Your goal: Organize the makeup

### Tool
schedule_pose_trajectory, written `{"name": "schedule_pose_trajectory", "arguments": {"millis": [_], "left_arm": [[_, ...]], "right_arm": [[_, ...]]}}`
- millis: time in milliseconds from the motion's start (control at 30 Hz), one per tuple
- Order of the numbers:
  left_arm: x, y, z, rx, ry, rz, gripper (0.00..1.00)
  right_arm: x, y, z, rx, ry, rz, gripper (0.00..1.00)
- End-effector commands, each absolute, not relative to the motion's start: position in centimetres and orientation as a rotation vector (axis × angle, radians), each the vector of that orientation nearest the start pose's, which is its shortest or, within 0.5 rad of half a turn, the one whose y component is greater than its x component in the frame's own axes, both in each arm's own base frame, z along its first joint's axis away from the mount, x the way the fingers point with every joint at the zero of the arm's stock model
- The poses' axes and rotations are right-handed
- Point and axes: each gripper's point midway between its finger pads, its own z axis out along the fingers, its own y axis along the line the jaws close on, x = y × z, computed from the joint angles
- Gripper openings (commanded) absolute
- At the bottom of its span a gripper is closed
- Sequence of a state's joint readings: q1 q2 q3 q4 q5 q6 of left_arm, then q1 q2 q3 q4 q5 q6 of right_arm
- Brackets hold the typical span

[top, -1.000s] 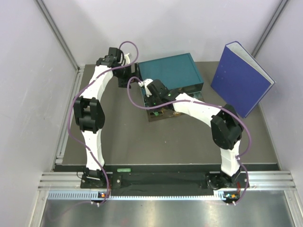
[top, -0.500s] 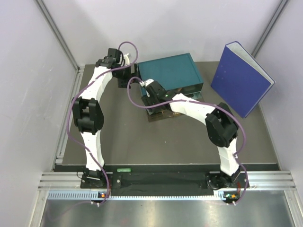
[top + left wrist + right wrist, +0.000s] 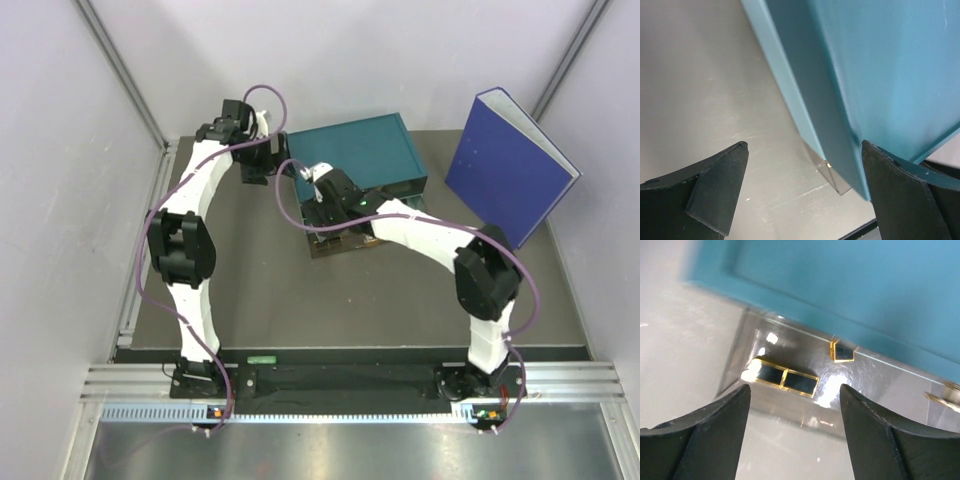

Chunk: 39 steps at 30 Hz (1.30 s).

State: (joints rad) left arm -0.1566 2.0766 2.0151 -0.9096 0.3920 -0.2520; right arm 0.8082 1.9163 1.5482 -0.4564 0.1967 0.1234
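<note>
The makeup lies in a clear drawer pulled out from the front of the teal box. Only the right wrist view shows it plainly. A long black-and-gold case, in two sections, lies near the drawer's left end. A small black-and-gold case sits further in, close to the box's front edge and apart from the long one. A thin gold-tipped piece is cut off at the right edge of that view, and what it is cannot be told. The right claw hangs over the drawer with its fingers spread wide and nothing between them.

In the top view, the right claw and its arm cover most of the drawer, so the cases cannot be picked out. That view does show the layout. The teal box stands at the back of the tabletop, a blue binder stands upright to its right, and the left claw is at the box's left side.

The left wrist view shows no makeup. The left claw is spread wide, with a lower corner of the teal box between its fingers above the grey tabletop. Whether either finger touches the box cannot be told.
</note>
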Motion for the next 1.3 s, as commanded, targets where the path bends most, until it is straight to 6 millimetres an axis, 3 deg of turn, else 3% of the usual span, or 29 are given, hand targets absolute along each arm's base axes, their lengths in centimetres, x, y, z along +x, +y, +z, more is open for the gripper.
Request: {"name": "schedule_pose_trajectory", "arguments": {"millis": [0,167,333,633,767,1000,1233,1267], "left_arm": [[47.1,-12.8,21.3,0.015,2.486,-0.562,0.99],[47.3,-12.8,22.1,0.009,2.458,-0.565,0.99],[47.1,-13.1,22.9,0.026,2.448,-0.588,0.99],[45.2,-12.9,22.9,0.011,2.491,-0.600,0.99],[44.4,-12.7,23.3,-0.027,2.510,-0.615,0.99],[42.9,-11.6,23.1,-0.176,2.551,-0.683,0.99],[40.9,-9.9,20.5,-0.318,2.628,-0.778,0.99],[40.9,-8.6,20.3,-0.358,2.624,-0.753,0.99]], "right_arm": [[34.9,35.6,20.1,-0.802,2.070,0.403,0.71],[30.9,36.3,20.0,-0.946,2.090,0.462,0.72],[25.7,38.1,19.1,-1.117,2.104,0.614,0.72],[17.5,41.2,15.5,-1.488,2.081,0.598,0.73],[13.4,42.9,15.0,-1.628,2.002,0.619,0.72],[8.7,45.2,14.0,-1.752,1.941,0.677,0.65],[5.5,47.5,12.0,-1.838,1.900,0.720,0.60],[5.0,47.7,11.8,-1.854,1.893,0.727,0.59]]}}
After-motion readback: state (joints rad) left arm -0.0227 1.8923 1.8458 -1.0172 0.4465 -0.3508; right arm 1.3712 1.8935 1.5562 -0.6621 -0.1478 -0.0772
